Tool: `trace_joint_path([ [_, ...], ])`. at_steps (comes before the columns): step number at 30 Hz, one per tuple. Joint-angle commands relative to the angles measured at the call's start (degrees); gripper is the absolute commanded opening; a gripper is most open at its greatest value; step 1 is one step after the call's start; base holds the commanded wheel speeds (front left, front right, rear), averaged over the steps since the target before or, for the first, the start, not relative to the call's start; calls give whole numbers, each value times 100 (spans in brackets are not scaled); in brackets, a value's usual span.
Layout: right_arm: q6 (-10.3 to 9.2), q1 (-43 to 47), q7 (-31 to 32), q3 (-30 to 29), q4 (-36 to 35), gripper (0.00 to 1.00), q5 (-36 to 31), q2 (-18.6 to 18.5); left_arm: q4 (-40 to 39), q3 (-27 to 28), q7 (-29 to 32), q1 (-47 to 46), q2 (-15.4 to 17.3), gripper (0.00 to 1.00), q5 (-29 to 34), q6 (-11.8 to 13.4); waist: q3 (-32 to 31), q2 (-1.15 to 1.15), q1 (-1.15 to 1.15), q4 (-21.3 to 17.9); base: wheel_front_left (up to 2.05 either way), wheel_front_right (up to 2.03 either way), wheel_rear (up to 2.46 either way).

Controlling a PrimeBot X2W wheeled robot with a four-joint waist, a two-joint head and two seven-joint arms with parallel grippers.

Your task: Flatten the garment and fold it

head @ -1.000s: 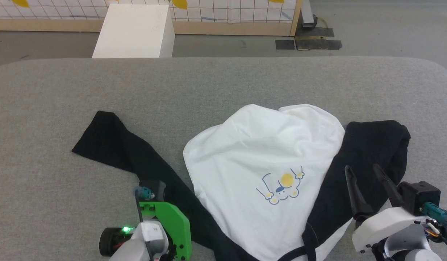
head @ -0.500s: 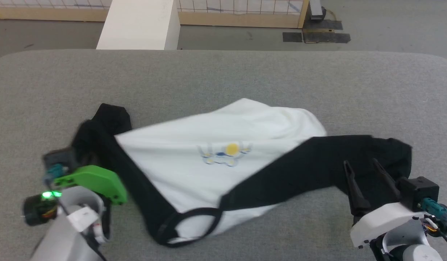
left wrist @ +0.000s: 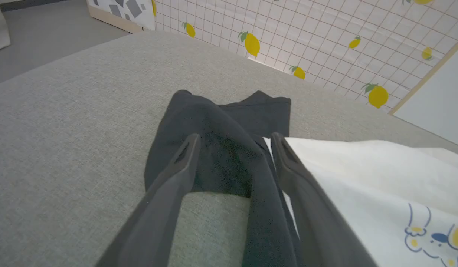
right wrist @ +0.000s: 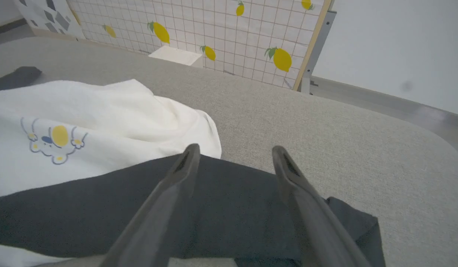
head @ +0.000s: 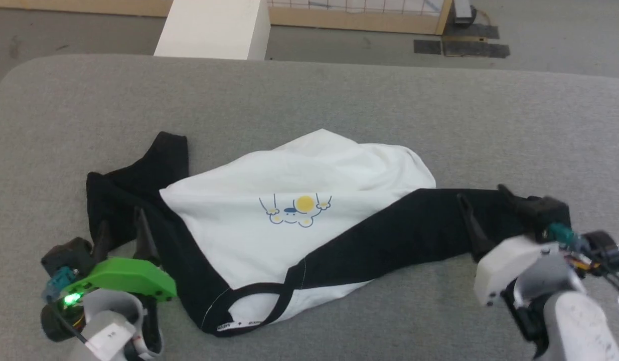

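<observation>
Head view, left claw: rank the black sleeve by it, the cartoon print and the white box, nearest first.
1. Black sleeve, under the left claw, left side.
2. Cartoon print, mid-shirt, to the right.
3. White box, at the back, past the table.

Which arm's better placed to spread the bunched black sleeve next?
Left, probably: left claw is open right over the bunched sleeve; right claw sits open over the other sleeve, which lies stretched out.

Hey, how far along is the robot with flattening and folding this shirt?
Done: the garment lies print-up on the table, sleeves out sideways. In hand: the left gripper hangs open over the bunched left sleeve, the right gripper open over the right sleeve, gripping nothing. Left: the white body is rumpled and no fold is made.
</observation>
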Motion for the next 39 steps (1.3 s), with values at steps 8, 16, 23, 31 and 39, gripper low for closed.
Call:
trace_joint_path([
  [8, -9, -1183, 1535, 112, 1211, 100, 141, -795, -1216, 462, -49, 333, -810, 100, 1201, -459, 460, 60, 0, 514, 0, 0, 0],
  [16, -9, -1702, 2877, 1073, 1845, 27, 933, -1507, -1212, 709, -50, 254, -1162, 100, 1629, -876, 700, 60, 0, 627, 0, 0, 0],
  [23, -9, -1687, 2125, 992, 1356, 0, 1390, -1561, -979, 896, -51, 278, -1255, 100, 1785, -1043, 432, 60, 0, 424, 0, 0, 0],
  [31, -9, -272, 1653, 737, -813, 0, 1994, -1593, -884, 1170, -51, 577, -1274, 100, 1912, -1081, -195, 60, 0, -1, 0, 0, 0],
  [39, -9, 1726, 1908, 660, -1854, 0, 2294, -1991, -956, 1388, -51, 699, -1259, 100, 1991, -1112, -387, 60, 0, -384, 0, 0, 0],
])
